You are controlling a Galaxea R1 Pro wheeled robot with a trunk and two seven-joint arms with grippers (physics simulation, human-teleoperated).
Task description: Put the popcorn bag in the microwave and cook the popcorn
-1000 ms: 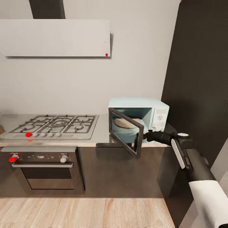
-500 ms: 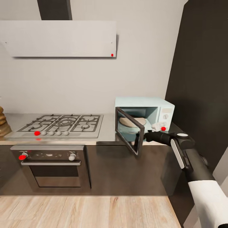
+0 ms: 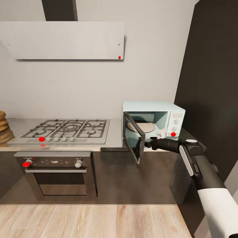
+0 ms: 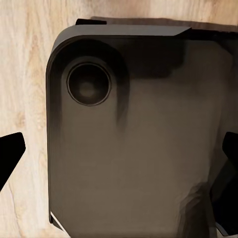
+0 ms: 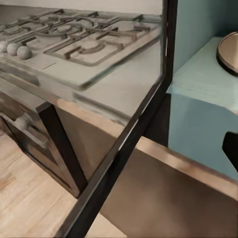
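Note:
The pale mint-blue microwave [image 3: 172, 110] stands on the grey countertop [image 3: 114, 140] with its dark glass door [image 3: 134, 140] swung wide open; a round tan turntable [image 3: 141, 126] lies inside. My right gripper [image 3: 148, 143] is at the door's free edge, open. In the right wrist view the door frame [image 5: 124, 158] runs across, and one fingertip [image 5: 231, 148] shows beside the microwave's blue wall [image 5: 203, 129]. A tan-brown popcorn bag [image 3: 3, 129] sits at the countertop's far left, cut off by the picture's edge. My left gripper [image 4: 119, 153] hangs open over the robot's dark base [image 4: 139, 148].
A steel gas hob [image 3: 66, 130] lies left of the microwave, with an oven [image 3: 56, 175] below it and a white hood [image 3: 66, 39] above. A tall dark cabinet [image 3: 211, 82] rises right of the microwave. Wooden floor [image 3: 92, 219] runs along the cabinet fronts.
The door has swung further open with my right gripper at its edge. The head view has shifted, bringing the tan bag into view at the left.

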